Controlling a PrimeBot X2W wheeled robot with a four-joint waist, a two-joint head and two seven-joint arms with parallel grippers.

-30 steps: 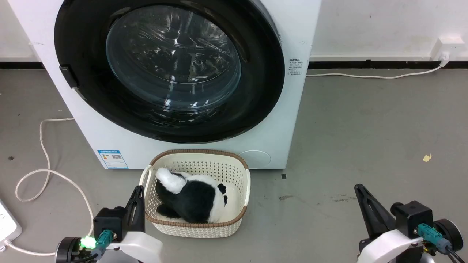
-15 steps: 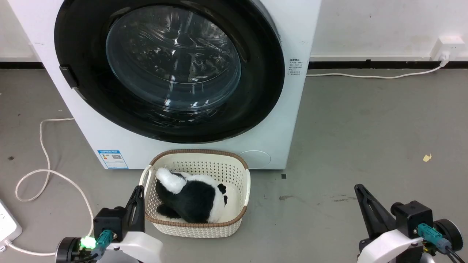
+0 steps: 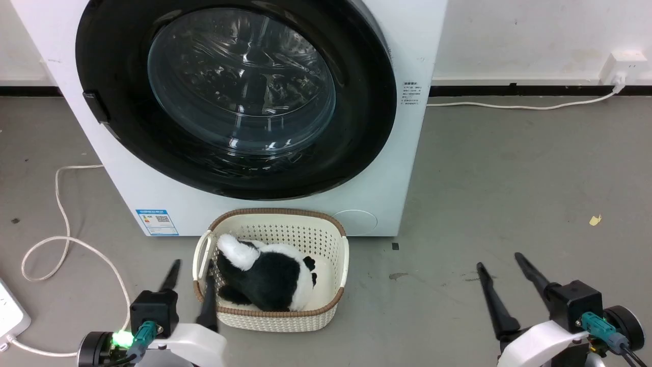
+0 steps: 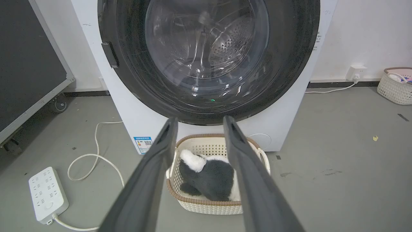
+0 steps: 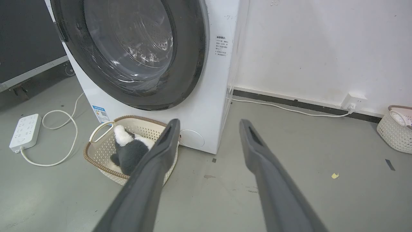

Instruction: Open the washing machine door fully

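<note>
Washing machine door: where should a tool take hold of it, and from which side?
The small black tab on the left edge of the large round door, glossy black rim around clear glass. It alone stands proud; the rim looks smooth and flush with the white washing machine. Likely come from the left, with the open left tool.

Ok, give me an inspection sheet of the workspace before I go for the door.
Surface: grey floor, scuffed, one yellow scrap.
Job's things: door shut on the washing machine.
Clutter: basket holding a plush toy, before the machine, below the door.
Grippers: left gripper open, near the basket; right gripper open, over bare floor.
Cables: white cable loops from a power strip toward the machine; second cable runs to a wall socket.
Surroundings: white wall, dark panel on casters, another basket.
</note>
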